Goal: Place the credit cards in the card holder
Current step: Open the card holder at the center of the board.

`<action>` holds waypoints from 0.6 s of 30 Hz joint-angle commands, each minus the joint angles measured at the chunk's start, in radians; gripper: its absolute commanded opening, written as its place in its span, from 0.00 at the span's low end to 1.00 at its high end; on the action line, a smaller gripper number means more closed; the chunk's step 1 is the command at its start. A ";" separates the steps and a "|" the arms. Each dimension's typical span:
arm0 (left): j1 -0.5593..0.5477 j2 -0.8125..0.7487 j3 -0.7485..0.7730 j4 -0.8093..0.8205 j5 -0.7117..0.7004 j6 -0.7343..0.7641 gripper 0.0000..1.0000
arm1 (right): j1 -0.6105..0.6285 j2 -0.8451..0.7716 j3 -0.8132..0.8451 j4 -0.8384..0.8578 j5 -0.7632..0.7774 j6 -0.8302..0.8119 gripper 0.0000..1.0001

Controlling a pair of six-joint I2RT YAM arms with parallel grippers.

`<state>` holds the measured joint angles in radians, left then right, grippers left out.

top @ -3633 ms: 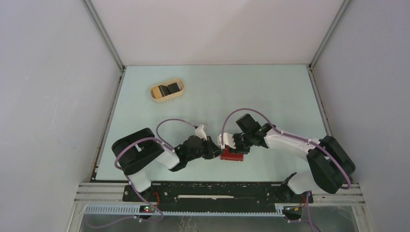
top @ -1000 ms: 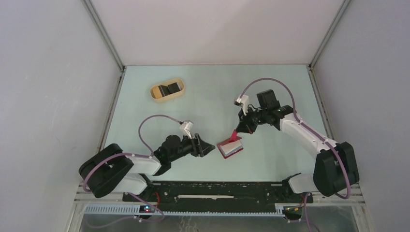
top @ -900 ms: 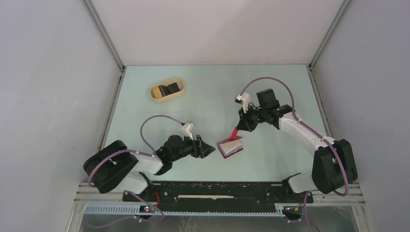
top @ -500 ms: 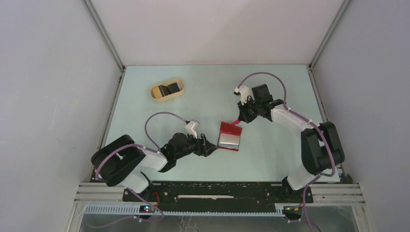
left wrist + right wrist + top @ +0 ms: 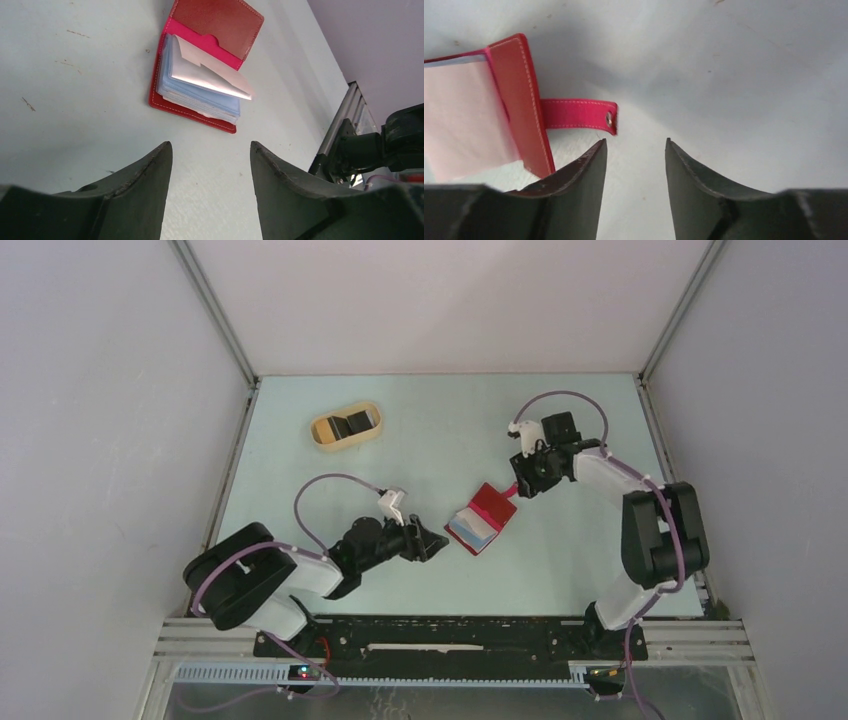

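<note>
We see the card holder (image 5: 482, 519) open on the bench (image 5: 420, 440), left pincer (image 5: 210, 146) spread, empty at its 8 o'clock, right pincer (image 5: 635, 141) spread, empty at its 2 o'clock; opening looks done, whether cards are in we can't tell.

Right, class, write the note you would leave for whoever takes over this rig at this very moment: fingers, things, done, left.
Left gripper: open, empty, low over the table, just short of the card holder.
Right gripper: open, empty, beside the holder's snap strap, not touching it.
Card holder: lies open on the table, pockets up, one pale leaf raised.
Done: holder is open.
Left: dark flat items sit in the tan dish; cannot tell if cards. Check, load.
</note>
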<state>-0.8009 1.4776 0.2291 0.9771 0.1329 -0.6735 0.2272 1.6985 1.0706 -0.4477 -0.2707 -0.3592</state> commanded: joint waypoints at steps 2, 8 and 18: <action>-0.004 -0.101 -0.050 0.052 -0.031 -0.022 0.63 | -0.015 -0.262 0.044 -0.060 -0.074 -0.104 0.60; -0.004 -0.181 -0.046 0.000 -0.032 -0.023 0.55 | 0.135 -0.413 -0.016 -0.249 -0.493 -0.344 0.70; -0.004 -0.241 -0.097 -0.011 -0.062 -0.042 0.52 | 0.366 -0.169 -0.056 -0.022 -0.055 -0.116 0.86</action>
<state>-0.8009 1.2594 0.1635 0.9604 0.1020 -0.7025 0.5884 1.4498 1.0107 -0.5259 -0.4915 -0.5594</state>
